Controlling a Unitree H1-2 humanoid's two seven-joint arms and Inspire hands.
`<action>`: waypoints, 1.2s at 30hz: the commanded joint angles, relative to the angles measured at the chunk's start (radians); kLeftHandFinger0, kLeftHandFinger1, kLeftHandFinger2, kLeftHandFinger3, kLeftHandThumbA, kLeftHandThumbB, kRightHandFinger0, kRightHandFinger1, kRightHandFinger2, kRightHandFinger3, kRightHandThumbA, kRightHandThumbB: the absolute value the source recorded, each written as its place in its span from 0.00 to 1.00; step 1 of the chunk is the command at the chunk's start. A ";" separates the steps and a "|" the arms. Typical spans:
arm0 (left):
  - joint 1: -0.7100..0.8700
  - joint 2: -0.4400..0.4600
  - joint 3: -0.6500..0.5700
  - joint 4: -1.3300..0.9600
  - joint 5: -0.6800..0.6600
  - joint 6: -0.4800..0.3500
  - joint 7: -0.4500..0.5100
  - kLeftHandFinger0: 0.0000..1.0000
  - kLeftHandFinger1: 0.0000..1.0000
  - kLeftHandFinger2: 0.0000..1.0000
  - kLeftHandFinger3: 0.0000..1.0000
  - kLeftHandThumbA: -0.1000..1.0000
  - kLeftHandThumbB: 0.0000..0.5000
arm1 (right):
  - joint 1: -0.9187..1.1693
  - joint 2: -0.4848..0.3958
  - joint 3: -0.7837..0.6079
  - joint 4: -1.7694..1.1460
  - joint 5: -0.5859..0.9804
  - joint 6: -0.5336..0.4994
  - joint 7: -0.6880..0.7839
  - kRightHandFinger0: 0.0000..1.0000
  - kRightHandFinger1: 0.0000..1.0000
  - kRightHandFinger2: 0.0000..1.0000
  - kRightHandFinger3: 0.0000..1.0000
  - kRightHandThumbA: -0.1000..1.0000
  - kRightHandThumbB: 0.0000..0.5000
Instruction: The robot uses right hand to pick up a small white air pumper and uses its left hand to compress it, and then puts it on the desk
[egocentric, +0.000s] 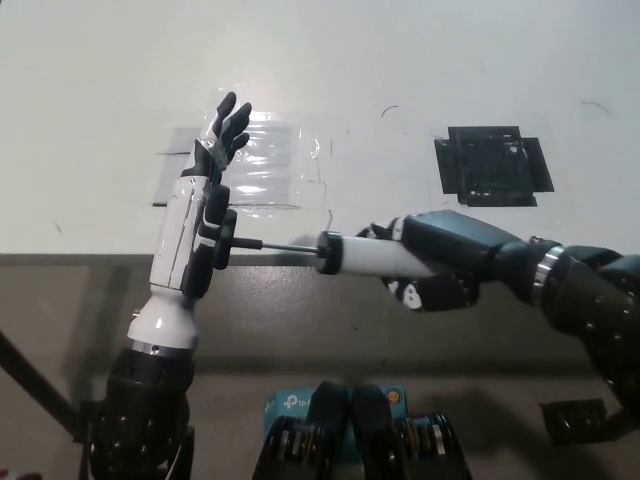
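Pickup is done: my right hand (440, 268) is clenched around the white barrel of the air pumper (365, 254), holding it level in the air just off the near edge of the desk (420, 60), so the pumper is not resting on anything. My left hand (200, 215) stands upright with the fingers spread and grasping nothing; its palm side presses flat against the black handle (221, 243) at the end of the thin rod (288, 244). Only a short length of rod shows between handle and barrel cap, so I judge the compress step is well underway but not finished, since some rod is exposed. Left to do: finish the push, back the left hand off, then set the pumper down on the desk. Room: the pumper runs roughly along the desk's front edge, over the grey strip below it, so I'd need to lift and carry it forward over that edge to place it. On the desk, a clear plastic sheet (270, 165) lies just behind my left hand and a black taped patch (492, 165) sits behind my right hand; the bare white surface between them and farther back looks open for the put-down. Risk I see: the handle could slip off my flat palm if the push goes off-axis.
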 joint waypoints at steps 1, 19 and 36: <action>-0.026 -0.016 -0.019 -0.019 -0.004 -0.030 0.004 1.00 1.00 1.00 1.00 1.00 0.58 | -0.091 0.043 0.031 -0.017 -0.029 0.018 0.023 0.01 0.46 0.78 0.82 0.00 0.28; -0.025 -0.029 -0.036 -0.045 0.003 -0.002 -0.002 1.00 1.00 1.00 1.00 1.00 0.56 | -0.217 0.151 0.130 0.089 -0.134 0.024 0.036 0.21 0.35 0.44 0.63 0.00 0.37; 0.056 0.104 0.104 -0.016 -0.104 -0.081 0.001 1.00 1.00 1.00 1.00 1.00 0.51 | -0.159 -0.097 -0.086 0.112 -0.066 -0.034 0.009 0.01 0.48 0.79 0.76 0.00 0.22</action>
